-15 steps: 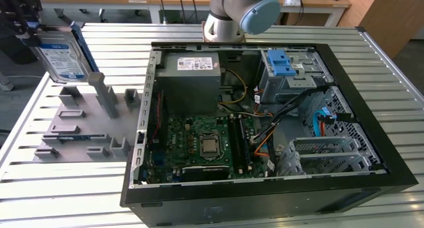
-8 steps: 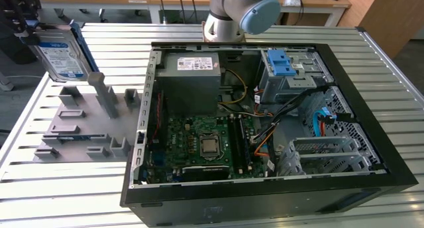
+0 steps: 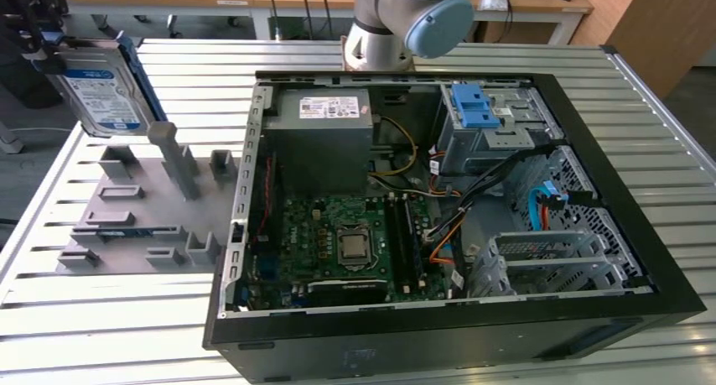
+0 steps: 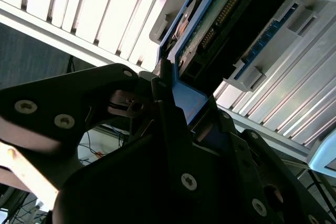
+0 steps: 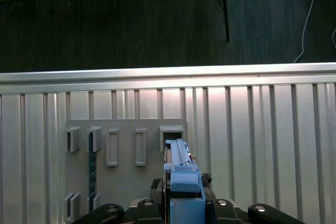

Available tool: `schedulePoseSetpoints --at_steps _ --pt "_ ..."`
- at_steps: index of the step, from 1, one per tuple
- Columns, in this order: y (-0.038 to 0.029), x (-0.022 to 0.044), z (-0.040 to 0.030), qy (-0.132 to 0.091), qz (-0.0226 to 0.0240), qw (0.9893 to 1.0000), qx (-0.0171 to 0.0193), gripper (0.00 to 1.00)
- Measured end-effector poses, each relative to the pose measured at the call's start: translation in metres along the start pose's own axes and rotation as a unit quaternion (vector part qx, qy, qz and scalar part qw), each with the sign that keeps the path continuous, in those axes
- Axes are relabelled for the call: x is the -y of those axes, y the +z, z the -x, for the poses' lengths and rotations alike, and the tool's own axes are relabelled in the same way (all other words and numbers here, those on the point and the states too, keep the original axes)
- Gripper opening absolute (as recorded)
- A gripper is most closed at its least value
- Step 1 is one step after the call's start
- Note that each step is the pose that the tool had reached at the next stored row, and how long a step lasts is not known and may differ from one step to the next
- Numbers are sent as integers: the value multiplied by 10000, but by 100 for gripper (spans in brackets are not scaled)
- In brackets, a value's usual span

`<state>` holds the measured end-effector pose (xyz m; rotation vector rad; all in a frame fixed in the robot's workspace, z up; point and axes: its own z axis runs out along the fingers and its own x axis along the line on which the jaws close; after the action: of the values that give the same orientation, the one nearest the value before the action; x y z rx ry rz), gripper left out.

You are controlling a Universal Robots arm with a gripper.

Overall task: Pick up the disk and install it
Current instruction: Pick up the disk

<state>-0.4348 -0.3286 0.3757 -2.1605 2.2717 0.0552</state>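
Blue plastic rails framed the disk (image 3: 103, 91), which we saw held upright at the exterior view's left, above the grey slotted fixture (image 3: 134, 221) and well apart from the open computer case (image 3: 448, 200). Our gripper (image 4: 181, 95) had its jaws clamped on the blue frame at one end of the disk, as the second wrist view showed. In the first wrist view the disk stood edge-on over a slot of the fixture. Fixture and case both lay on the slatted metal table (image 3: 201, 66). A light-blue latch (image 3: 475, 108) sat inside the case.
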Motion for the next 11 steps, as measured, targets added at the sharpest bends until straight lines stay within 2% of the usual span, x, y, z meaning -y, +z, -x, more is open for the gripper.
schedulePoseSetpoints --at_steps 11 --pt "-49 -1 1 0 0 10000 0 37"
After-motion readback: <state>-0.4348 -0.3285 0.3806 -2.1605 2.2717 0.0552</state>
